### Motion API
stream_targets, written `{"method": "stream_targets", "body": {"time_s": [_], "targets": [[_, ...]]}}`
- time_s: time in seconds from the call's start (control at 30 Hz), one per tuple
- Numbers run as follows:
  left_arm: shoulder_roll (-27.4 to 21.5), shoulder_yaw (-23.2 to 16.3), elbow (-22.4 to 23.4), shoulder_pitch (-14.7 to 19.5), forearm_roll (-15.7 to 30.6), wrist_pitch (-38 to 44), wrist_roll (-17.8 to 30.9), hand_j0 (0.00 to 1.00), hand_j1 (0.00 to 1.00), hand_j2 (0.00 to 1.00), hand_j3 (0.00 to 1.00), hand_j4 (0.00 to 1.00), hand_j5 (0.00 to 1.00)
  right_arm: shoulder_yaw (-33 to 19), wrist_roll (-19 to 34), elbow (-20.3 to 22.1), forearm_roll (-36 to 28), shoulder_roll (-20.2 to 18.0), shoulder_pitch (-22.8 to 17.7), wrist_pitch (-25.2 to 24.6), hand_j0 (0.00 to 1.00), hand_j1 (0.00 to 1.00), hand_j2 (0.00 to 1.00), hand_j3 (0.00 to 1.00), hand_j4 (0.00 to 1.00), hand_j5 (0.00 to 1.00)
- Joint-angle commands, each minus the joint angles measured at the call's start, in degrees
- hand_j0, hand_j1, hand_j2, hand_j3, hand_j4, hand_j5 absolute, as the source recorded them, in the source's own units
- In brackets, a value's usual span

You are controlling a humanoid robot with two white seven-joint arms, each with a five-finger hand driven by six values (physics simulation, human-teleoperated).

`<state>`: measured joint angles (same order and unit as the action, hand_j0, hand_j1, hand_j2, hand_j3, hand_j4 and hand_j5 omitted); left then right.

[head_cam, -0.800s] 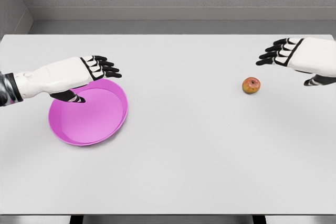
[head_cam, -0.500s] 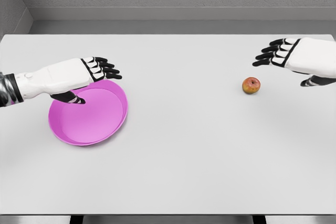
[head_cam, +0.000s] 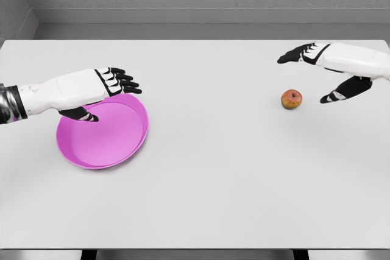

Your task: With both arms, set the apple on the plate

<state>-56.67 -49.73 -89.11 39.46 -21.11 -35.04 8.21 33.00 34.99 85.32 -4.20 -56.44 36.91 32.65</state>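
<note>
A small red-orange apple (head_cam: 292,98) lies on the white table at the right. My right hand (head_cam: 308,71) hovers just above and to its right, open, fingers stretched left past the apple and thumb hanging down beside it, not touching. A magenta plate (head_cam: 103,131) rests at the left. Over its back rim my left hand (head_cam: 106,92) is held open, fingers pointing right, thumb over the plate's inside, holding nothing.
The white table (head_cam: 207,175) runs to a front edge near the bottom of the view. A grey wall stands behind its far edge.
My right hand has moved left and rotated, its fingers now reaching over the apple and its thumb dropping beside it. The left hand, plate and apple have stayed put.
</note>
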Motion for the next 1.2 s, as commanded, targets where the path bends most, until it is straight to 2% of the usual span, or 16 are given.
{"method": "stream_targets", "body": {"time_s": [0.0, 0.13, 0.23, 0.4, 0.47, 0.6, 0.97, 1.17], "targets": [[-0.02, 0.07, -0.01, 0.00, 0.37, 0.04, 0.13, 1.00, 1.00, 1.00, 1.00, 1.00, 1.00, 2.24, 0.01, -5.07, -0.19, 2.56, 0.00, -1.45, 1.00, 1.00, 1.00, 1.00, 1.00, 1.00], [-0.02, -0.02, -0.01, 0.00, 0.37, 0.04, 0.22, 1.00, 1.00, 1.00, 1.00, 1.00, 1.00, 5.76, 0.01, -7.71, -0.19, 3.44, 1.06, -2.68, 1.00, 1.00, 1.00, 1.00, 1.00, 1.00], [-0.02, -0.02, -0.01, 0.09, 0.37, 0.04, 0.13, 1.00, 1.00, 1.00, 1.00, 1.00, 1.00, 5.85, 0.01, -10.26, 2.35, 6.08, 1.06, -2.68, 1.00, 1.00, 1.00, 1.00, 1.00, 1.00], [-0.02, -0.02, 0.08, 0.26, 0.37, 0.04, 0.22, 1.00, 1.00, 1.00, 1.00, 1.00, 1.00, 5.93, 0.01, -15.01, 4.73, 8.19, 1.93, -2.59, 1.00, 1.00, 1.00, 1.00, 1.00, 1.00], [-0.02, -0.11, 0.08, 0.44, 0.37, 0.04, 0.22, 1.00, 1.00, 1.00, 1.00, 1.00, 1.00, 6.90, 0.01, -15.54, 5.61, 8.72, 2.28, -2.59, 1.00, 1.00, 1.00, 1.00, 1.00, 1.00], [0.07, -0.11, 0.08, 0.44, 0.37, 0.04, 0.22, 1.00, 1.00, 1.00, 1.00, 1.00, 1.00, 7.08, 0.01, -19.32, 7.63, 11.44, 3.16, -2.59, 1.00, 1.00, 1.00, 1.00, 1.00, 1.00], [0.07, -0.11, 0.08, 0.44, 0.37, 0.04, 0.22, 1.00, 1.00, 1.00, 1.00, 1.00, 1.00, 7.08, 0.01, -23.45, 10.79, 12.41, 4.04, -2.42, 1.00, 1.00, 1.00, 1.00, 1.00, 1.00], [0.07, -0.11, 0.08, 0.44, 0.37, 0.04, 0.22, 1.00, 1.00, 1.00, 1.00, 1.00, 1.00, 7.17, 0.01, -25.03, 10.97, 14.34, 4.84, -2.59, 1.00, 1.00, 1.00, 1.00, 1.00, 1.00]]}}
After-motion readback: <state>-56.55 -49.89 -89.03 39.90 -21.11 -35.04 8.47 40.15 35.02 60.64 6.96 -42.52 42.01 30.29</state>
